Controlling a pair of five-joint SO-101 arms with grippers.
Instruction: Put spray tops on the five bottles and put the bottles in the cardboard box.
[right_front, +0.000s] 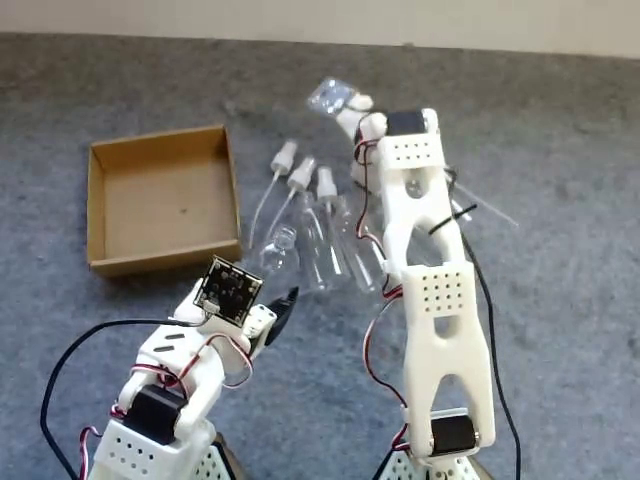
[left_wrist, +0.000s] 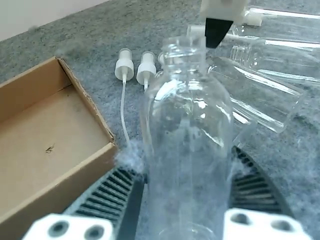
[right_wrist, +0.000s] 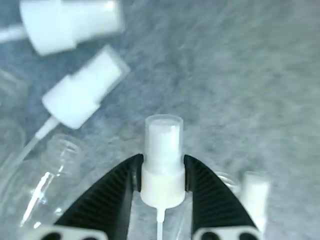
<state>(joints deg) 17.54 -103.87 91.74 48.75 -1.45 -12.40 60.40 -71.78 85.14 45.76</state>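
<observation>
though base-cropped, bottle (left_wrist: 187, 125) in left claw (left_wrist: 186, 170)

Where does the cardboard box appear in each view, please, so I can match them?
High view: the cardboard box sits at the left, beside the loose spray tops.
Left wrist view: the box lies next to the bottle in the left gripper, spray tops beyond its corner.
Right wrist view: aimed at the spray top in the right gripper, away from the box.
Shared landmark: the loose spray tops on the carpet.
</observation>
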